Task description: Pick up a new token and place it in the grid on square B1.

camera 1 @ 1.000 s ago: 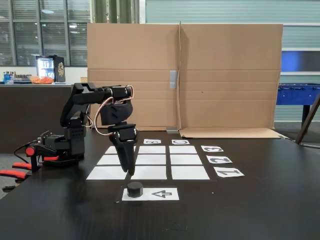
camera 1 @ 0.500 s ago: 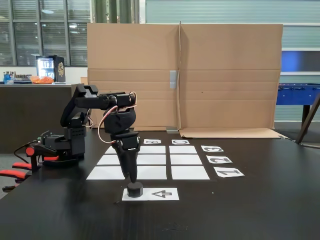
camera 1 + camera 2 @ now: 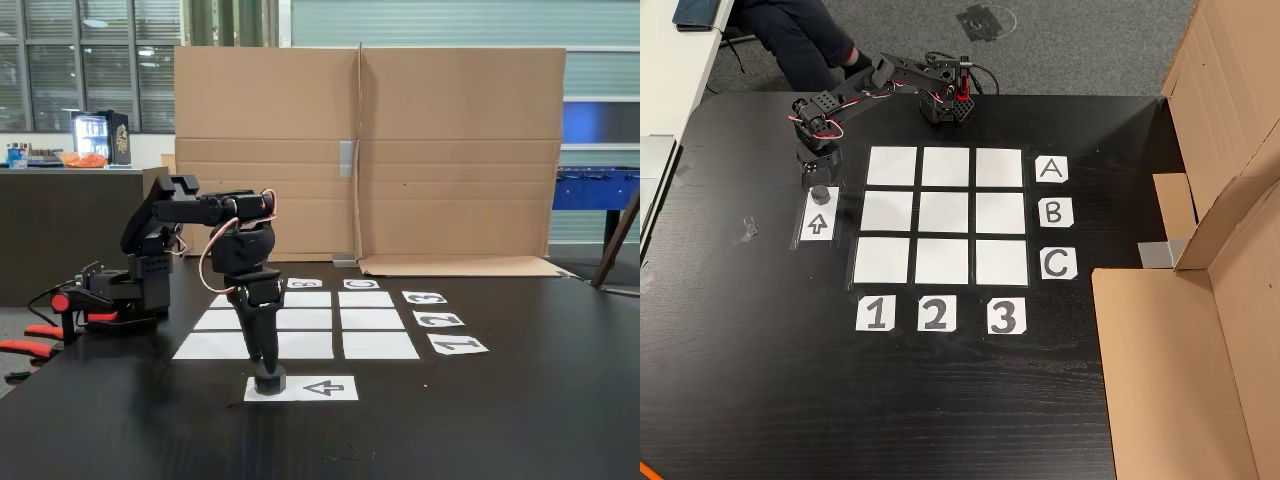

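Nearest the camera in the fixed view, the token (image 3: 269, 381) sits on the left end of the arrow sheet (image 3: 322, 388), low on the dark bench (image 3: 520, 410). The gripper (image 3: 266, 362) points straight down with its tips right at the token's top. Its fingers blend into the black token, so whether they are closed on it or merely touching cannot be told. In the other view the token (image 3: 819, 194) lies at the sheet's upper end, and the gripper (image 3: 815, 180) covers part of it.

Just beyond the sheet is the grid (image 3: 300, 325), its left column partly hidden behind the arm (image 3: 215, 215). Square B1 (image 3: 887, 211) lies bare, just beside the arrow sheet (image 3: 816, 224).

Farther back stands a cardboard wall (image 3: 370, 160), cut off at the right edge in the other view (image 3: 1230, 150).
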You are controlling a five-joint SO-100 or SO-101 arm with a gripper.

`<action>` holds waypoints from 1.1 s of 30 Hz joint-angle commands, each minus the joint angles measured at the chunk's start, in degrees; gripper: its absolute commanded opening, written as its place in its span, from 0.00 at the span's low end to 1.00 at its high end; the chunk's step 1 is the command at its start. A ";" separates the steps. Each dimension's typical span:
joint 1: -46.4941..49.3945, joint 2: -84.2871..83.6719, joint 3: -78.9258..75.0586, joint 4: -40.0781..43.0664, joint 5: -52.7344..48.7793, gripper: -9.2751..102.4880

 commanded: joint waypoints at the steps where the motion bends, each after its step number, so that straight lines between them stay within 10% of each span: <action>1: -0.53 0.09 -2.64 0.35 0.00 0.29; 33: -0.79 -6.68 -8.35 0.35 -0.18 0.31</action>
